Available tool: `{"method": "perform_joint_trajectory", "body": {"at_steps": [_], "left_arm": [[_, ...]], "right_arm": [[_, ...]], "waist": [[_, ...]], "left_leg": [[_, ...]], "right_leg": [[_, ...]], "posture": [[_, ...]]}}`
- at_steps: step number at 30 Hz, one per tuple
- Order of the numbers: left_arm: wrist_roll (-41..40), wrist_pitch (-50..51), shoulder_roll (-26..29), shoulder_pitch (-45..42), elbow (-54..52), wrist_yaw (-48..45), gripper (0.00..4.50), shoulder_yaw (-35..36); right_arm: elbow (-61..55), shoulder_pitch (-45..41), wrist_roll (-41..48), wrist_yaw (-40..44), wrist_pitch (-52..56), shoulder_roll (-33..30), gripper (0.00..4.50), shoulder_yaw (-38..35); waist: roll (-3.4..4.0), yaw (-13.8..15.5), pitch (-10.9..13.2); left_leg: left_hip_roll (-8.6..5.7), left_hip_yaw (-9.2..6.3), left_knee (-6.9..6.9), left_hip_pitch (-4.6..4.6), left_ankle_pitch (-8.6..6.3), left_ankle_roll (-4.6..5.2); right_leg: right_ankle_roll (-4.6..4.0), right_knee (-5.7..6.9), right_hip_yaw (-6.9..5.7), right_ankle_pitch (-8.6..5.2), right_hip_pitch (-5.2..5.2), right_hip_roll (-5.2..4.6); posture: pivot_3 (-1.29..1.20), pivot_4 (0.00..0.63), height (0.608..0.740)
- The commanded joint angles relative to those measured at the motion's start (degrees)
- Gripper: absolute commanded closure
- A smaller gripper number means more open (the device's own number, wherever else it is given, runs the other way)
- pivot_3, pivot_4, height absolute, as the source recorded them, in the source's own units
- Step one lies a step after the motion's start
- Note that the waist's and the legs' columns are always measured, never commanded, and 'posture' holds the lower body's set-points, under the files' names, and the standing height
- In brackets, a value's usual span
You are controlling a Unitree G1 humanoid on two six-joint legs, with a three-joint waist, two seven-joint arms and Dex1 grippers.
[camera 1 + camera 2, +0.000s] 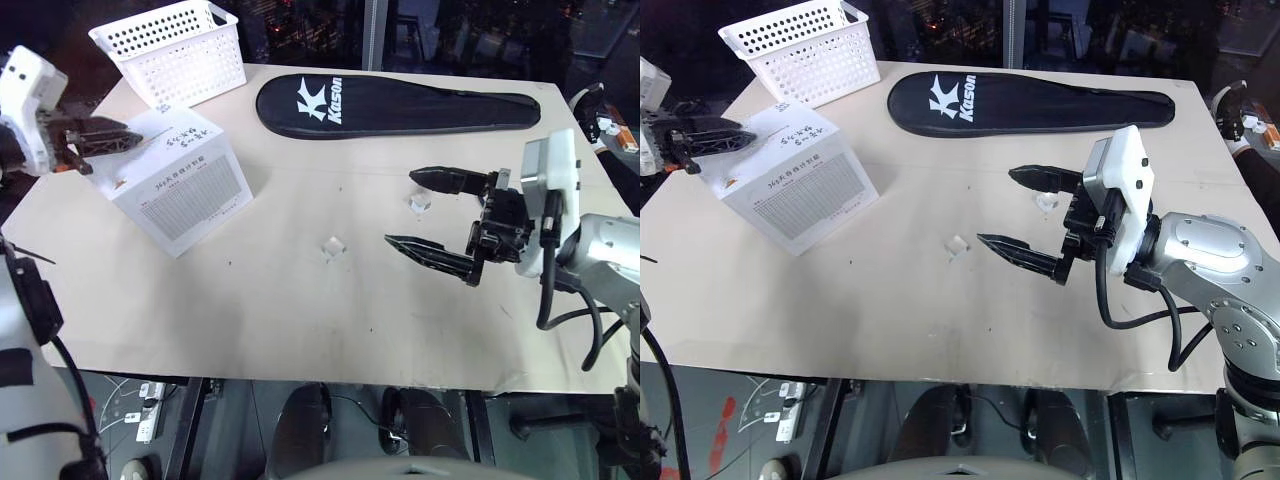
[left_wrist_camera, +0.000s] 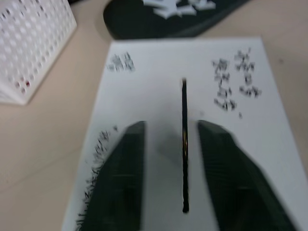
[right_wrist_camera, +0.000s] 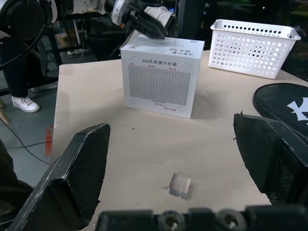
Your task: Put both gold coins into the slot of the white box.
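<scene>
Presently the white box (image 1: 180,180) stands near the tabletop's (image 1: 300,320) left edge, its slot (image 2: 184,144) on top — a gold glint shows inside it. The left hand (image 2: 168,183) hovers there, fingers spread. The right hand (image 1: 430,215), spread wide, hangs over open tabletop. A black case (image 1: 400,103) reads "Kason".

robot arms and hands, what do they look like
Each hand has two black tapered fingers: left hand, right hand. White boxy housings sit behind both. The right arm has silver-grey rounded shells, with a black cable looping under the wrist.
</scene>
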Motion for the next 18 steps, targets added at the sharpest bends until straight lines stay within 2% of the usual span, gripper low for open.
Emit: {"method": "perform_joint_trajectory", "body": {"at_steps": [1, 3, 5, 7, 9, 10, 13, 15, 18], "left_arm": [[-6.1, 6.3, 0.0, -4.0, -7.8, -3.9, 1.78, 4.4], [-12.1, 14.8, -3.0, 0.3, -21.8, -5.1, 1.78, 6.2], [-19.3, 25.3, -7.4, 8.4, -40.5, 0.4, 1.78, 9.9], [-26.5, 35.0, -16.0, 19.6, -63.2, 12.6, 1.78, 14.9], [-30.3, 40.1, -23.4, 28.2, -77.6, 21.7, 1.78, 17.2], [-32.1, 42.3, -26.0, 31.6, -82.3, 25.0, 1.78, 18.2], [-38.7, 48.3, -33.3, 41.8, -93.8, 33.5, 1.01, 20.6], [-36.3, 45.5, -34.8, 49.7, -99.4, 36.4, 0.19, 18.7], [-35.3, 42.6, -35.5, 58.3, -103.1, 39.1, 0.08, 18.2]], "right_arm": [[-0.7, 0.5, -0.5, -0.7, -1.5, -0.8, 0.06, -1.1], [-0.4, 1.1, -1.4, -2.0, -1.5, -0.9, 0.06, -1.7], [-0.4, 2.2, -2.1, -2.8, -1.8, -1.1, 0.06, -2.5], [0.0, 5.1, -3.2, -4.4, -2.7, -0.8, 0.06, -4.6], [0.7, 8.3, -4.3, -5.0, -2.0, -2.1, 0.06, -6.1], [1.0, 9.7, -5.0, -4.9, -2.1, -2.7, 0.06, -6.8], [0.5, 16.3, -7.0, -7.6, -2.9, -2.0, 0.00, -10.1], [-1.2, 22.8, -8.9, -7.0, -3.9, -2.5, 0.00, -12.2], [-1.9, 31.9, -12.5, -5.3, -6.7, -3.0, 0.00, -16.2]], "waist": [[-0.01, 0.0, 0.0], [-0.06, 0.2, 0.0], [-0.02, 0.5, 0.0], [0.02, 0.5, 0.0], [0.07, 0.4, -0.1], [0.06, 0.4, -0.1], [-0.04, -0.5, 0.0], [-0.02, -0.6, 0.0], [0.18, -0.4, -0.1]], "left_leg": [[0.00, 0.00, 0.00, 0.00, 0.00, 0.00], [-0.01, -0.02, 0.02, -0.01, 0.00, 0.00], [0.05, -0.18, 0.14, -0.03, 0.01, -0.02], [0.01, -0.19, 0.34, 0.04, 0.12, -0.18], [-0.01, -0.16, 0.53, 0.12, 0.09, -0.14], [-0.04, -0.13, 0.60, 0.19, 0.05, -0.09], [-0.02, -0.11, 0.80, 0.21, 0.03, -0.06], [-0.01, -0.13, 0.78, 0.27, 0.03, -0.07], [-0.01, -0.13, 0.65, 0.61, -0.08, 0.09]], "right_leg": [[0.00, 0.00, 0.00, 0.00, 0.00, 0.00], [0.00, 0.00, -0.01, 0.00, 0.02, -0.01], [-0.01, 0.05, -0.04, 0.01, 0.12, -0.12], [-0.03, 0.22, 0.14, 0.02, 0.21, -0.24], [-0.01, 0.45, 0.28, 0.01, 0.26, -0.27], [0.04, 0.60, 0.43, -0.02, 0.31, -0.35], [0.06, 0.75, 0.47, -0.03, 0.32, -0.23], [0.26, 0.75, 0.48, -0.15, 0.32, -0.09], [0.25, 0.74, 0.47, -0.17, 0.58, -0.08]], "posture": [[0.00, 0.150, 0.740], [0.00, 0.150, 0.740], [0.00, 0.150, 0.740], [0.00, 0.150, 0.740], [0.00, 0.150, 0.740], [0.00, 0.150, 0.740], [0.00, 0.150, 0.740], [0.00, 0.150, 0.740], [0.00, 0.150, 0.740]]}}
